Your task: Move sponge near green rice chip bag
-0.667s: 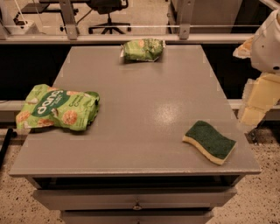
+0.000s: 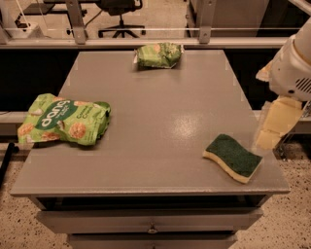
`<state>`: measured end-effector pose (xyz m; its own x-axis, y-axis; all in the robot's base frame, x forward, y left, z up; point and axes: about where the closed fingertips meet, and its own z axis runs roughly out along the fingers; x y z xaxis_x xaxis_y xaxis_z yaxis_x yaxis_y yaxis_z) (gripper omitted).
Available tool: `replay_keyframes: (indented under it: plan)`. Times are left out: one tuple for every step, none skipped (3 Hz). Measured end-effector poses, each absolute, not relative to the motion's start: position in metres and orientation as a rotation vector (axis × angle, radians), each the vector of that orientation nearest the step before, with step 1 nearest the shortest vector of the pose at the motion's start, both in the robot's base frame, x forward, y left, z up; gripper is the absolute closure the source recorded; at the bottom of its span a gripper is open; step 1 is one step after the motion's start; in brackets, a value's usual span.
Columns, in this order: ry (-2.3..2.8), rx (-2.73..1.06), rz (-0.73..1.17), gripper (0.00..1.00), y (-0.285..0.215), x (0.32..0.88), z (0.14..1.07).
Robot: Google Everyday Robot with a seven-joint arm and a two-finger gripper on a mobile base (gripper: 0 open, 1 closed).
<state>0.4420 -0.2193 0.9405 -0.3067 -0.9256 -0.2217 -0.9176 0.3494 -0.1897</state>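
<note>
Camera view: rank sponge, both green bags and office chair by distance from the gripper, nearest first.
The gripper hangs off the right edge of the table.
1. sponge, front right, beside it.
2. smaller green bag, far edge.
3. green rice chip bag, left edge.
4. office chair, beyond the table.

table (image 2: 160, 121) | sponge (image 2: 233, 156) front-right | green rice chip bag (image 2: 63, 120) left | small green bag (image 2: 158, 54) rear | tool (image 2: 269, 138) beyond right edge

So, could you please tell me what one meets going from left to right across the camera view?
green rice chip bag → smaller green snack bag at the far edge of the table → sponge near the front right corner → gripper, hovering just off its right edge.
</note>
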Motion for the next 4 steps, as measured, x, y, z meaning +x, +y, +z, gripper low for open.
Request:
replay_keyframes:
  plan:
    - [2.459, -1.508, 0.054, 0.0, -0.221, 0.44, 0.885]
    - [2.549, -1.403, 0.143, 0.0, -0.219, 0.438, 0.84]
    - [2.564, -1.34, 0.191, 0.18, -0.211, 0.433, 0.821]
    - [2.541, -1.307, 0.18, 0.41, -0.206, 0.433, 0.819]
